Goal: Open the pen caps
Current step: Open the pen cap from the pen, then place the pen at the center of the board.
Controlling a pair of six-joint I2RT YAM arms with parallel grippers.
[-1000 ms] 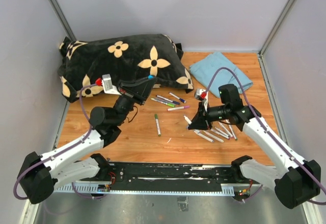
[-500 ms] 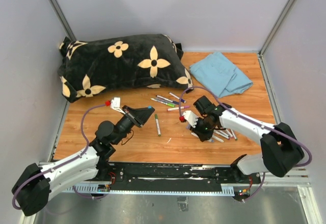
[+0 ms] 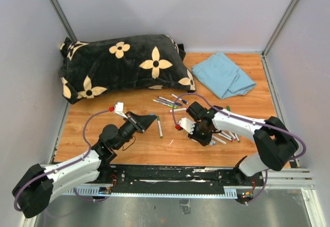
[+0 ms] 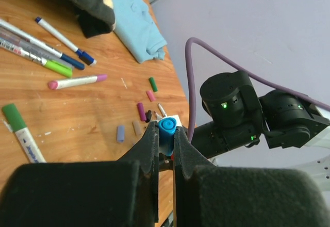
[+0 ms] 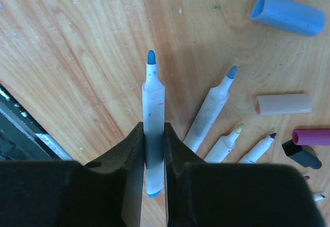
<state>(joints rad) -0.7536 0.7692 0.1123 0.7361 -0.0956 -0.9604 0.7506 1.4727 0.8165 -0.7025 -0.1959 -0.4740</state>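
Note:
My left gripper (image 4: 166,130) (image 3: 150,119) is shut on a blue pen cap (image 4: 167,133), held off the table left of the pens. My right gripper (image 5: 153,130) (image 3: 205,133) is shut on a white pen barrel (image 5: 153,103) whose blue tip is bare, low over the wood. Loose pen caps lie near it: a blue one (image 5: 287,14), a beige one (image 5: 283,103), a pink one (image 5: 312,136) and a black one (image 5: 301,155). A green cap (image 4: 153,84) and a purple cap (image 4: 141,111) show in the left wrist view.
Uncapped white pens (image 5: 211,111) lie beside the right fingers. Capped pens lie further back: green (image 4: 20,131), pink (image 4: 77,82), blue (image 4: 64,40). A black flowered pillow (image 3: 124,64) fills the back left, and a folded blue cloth (image 3: 226,75) lies at the back right.
My left gripper came from beside the pillow towards the front middle, still holding the blue cap. My right gripper moved down and towards the front over the uncapped pens with the barrel.

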